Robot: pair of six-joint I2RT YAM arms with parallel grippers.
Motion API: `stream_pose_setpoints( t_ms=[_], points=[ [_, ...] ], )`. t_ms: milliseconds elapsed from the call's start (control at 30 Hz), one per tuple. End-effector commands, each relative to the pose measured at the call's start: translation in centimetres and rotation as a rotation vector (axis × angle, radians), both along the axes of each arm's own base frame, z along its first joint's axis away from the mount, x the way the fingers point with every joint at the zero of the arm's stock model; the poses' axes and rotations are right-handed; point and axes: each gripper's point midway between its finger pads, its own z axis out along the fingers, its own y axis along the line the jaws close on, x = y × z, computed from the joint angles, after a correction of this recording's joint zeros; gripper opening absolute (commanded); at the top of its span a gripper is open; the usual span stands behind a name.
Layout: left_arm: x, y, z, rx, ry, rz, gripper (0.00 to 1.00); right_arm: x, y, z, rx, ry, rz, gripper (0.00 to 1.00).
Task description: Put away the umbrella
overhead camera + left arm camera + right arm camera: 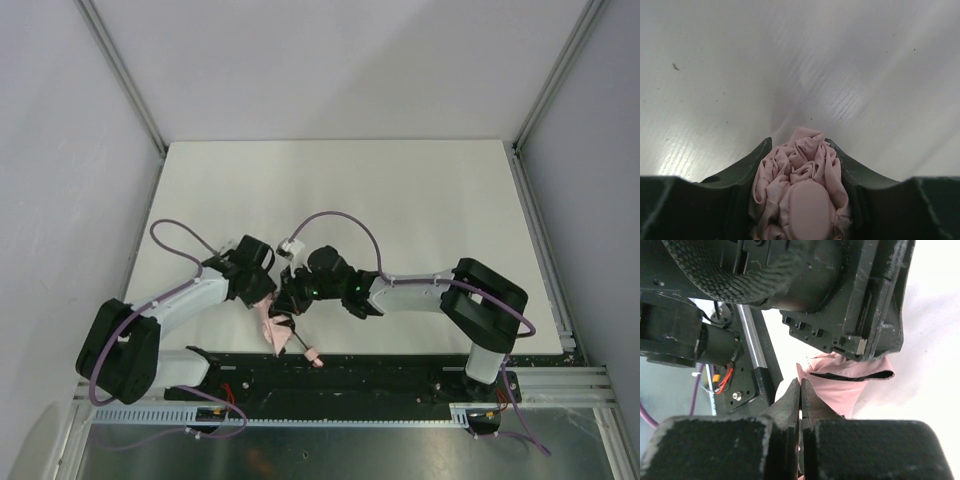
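Umbrella [272, 325] is sitting at the near edge of the counter [350, 200], squeezed between the two hands, with its shaft [298, 340] and handle [314, 358] poking out over the black rail [400, 370] by the arm bases. My biggest worry is that the left hand [262, 298] has the umbrella's top end with soft, bunched fabric around its hard cap. The wrist view shows a crumpled pink wad [800, 195] filling the gap between its half-open fingers [757, 160], so any lift or tug could let the cloth slide or pull loose folds out instead of moving the whole umbrella. Second worry is crowding: the right hand [293, 305] is nose to nose with the left, and its own camera is mostly full of the other arm's body, so a small twist could knock them together. That handle hanging over the rail also looks like it could snag if things get dragged sideways. Pose-wise, both arms reach inward and meet in the middle, with the wrists angled down at the counter. The right hand [800, 390] is pinched fully closed with its tips right at the edge of the pink fabric [840, 385]. I honestly can't tell whether it has nipped a bit of cloth or strap.
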Motion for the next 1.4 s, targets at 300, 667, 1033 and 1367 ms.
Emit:
stream_pose_setpoints(
  t_ms=[300, 667, 1033, 1367],
  points=[
    [4.1, -2.9, -1.0, -0.255, -0.175, -0.008, 0.0, -2.3, 4.3, 2.1, -0.013, -0.264, 0.188, 0.0],
    [3.6, -2.4, -2.0, -0.26, -0.147, -0.059, 0.0, -3.6, 4.8, -2.2, -0.131, -0.341, 0.24, 0.0],
    [2.7, -1.0, -3.1, -0.175, -0.106, -0.089, 0.0, -3.5, 3.1, -6.1, -0.277, -0.324, 0.249, 0.0],
    [2.6, -1.4, -1.7, -0.283, -0.059, -0.058, 0.0, -3.4, 0.2, -13.9, -0.542, -0.297, 0.228, 0.0]
  ],
)
